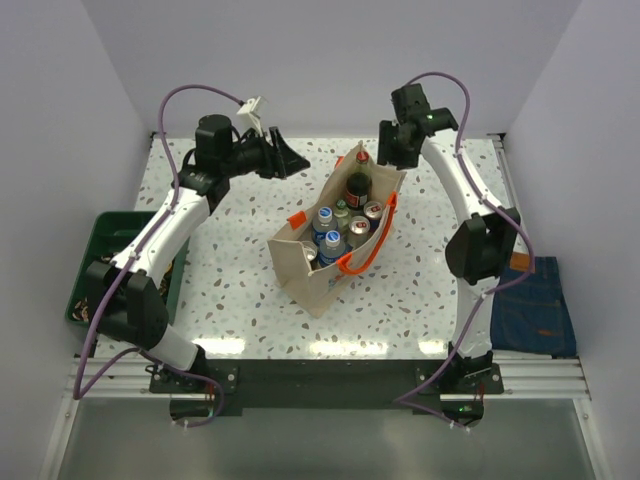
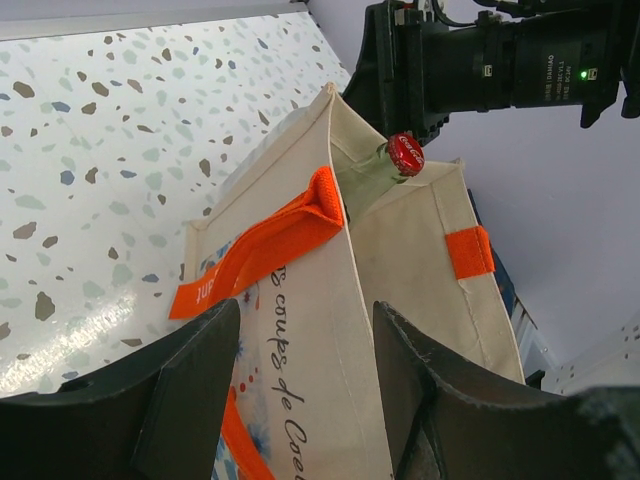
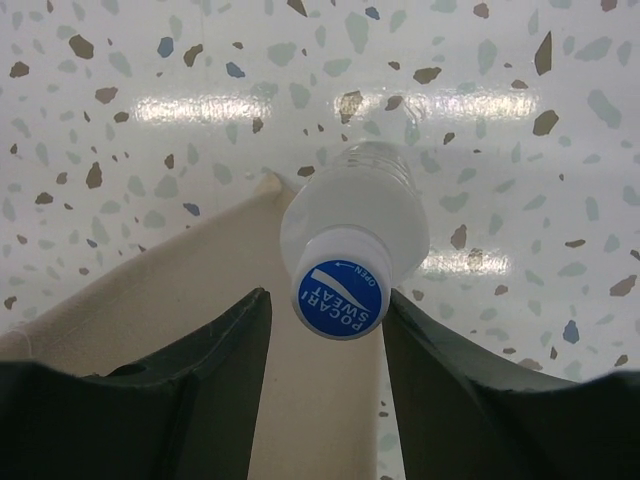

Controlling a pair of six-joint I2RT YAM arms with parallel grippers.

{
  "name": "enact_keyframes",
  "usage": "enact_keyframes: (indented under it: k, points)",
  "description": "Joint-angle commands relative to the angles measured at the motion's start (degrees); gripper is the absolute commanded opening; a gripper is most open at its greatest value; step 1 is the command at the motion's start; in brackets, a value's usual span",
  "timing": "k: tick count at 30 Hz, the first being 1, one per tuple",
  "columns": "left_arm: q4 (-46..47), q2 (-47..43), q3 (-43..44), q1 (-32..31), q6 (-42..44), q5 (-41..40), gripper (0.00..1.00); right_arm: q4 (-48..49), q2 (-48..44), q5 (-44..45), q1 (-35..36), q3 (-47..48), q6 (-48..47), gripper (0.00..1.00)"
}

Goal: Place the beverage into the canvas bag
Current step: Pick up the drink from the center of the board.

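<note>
Bottle (image 3: pixel 372 205), clear ribbed plastic, round blue cap (image 3: pixel 340 298), between open fingers of right gripper (image 3: pixel 326 312), boxy beige canvas bag (image 1: pixel 312 286), left gripper (image 2: pixel 305 315) spread wide.

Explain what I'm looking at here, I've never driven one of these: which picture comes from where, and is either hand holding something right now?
You are seeing two robot arms bolted at the near edge of a speckled table. The overhead picture looks down from behind them. The other two come from a camera on each wrist, so each shows its own fingers.

In the middle stands the canvas bag, with several bottles and cans inside, among them a red-capped bottle. A green tray sits at the left edge and a blue cloth at the right.

The left hand is open and empty, facing the bag's side. The right hand is still open around a Pocari Sweat bottle, which is beside the bag's rim and not yet inside.
</note>
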Motion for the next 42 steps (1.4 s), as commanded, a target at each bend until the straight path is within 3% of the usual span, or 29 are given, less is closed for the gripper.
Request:
enact_keyframes:
  k: [1,16,19,26,42]
  points:
    - [0.97,-2.22,0.87,-0.12,1.92,-0.45,0.61,0.16,0.53,4.16,0.56,3.81,-0.90,0.51]
    - [0.45,-2.48,0.95,-0.03,2.62,-0.28,0.61,-1.51,3.00,6.45,1.00,6.98,-1.34,0.49]
    - [0.36,-2.57,0.78,-0.03,2.62,-0.37,0.61,-1.60,2.91,6.62,1.09,7.15,-1.25,0.42]
    - [0.53,-2.92,0.25,-0.03,2.62,-0.54,0.61,-1.51,2.65,6.62,1.00,7.24,-1.07,0.00]
    - [2.03,-5.30,-0.63,-0.03,2.71,-0.89,0.61,0.95,-4.56,11.37,1.00,6.98,0.33,0.00]
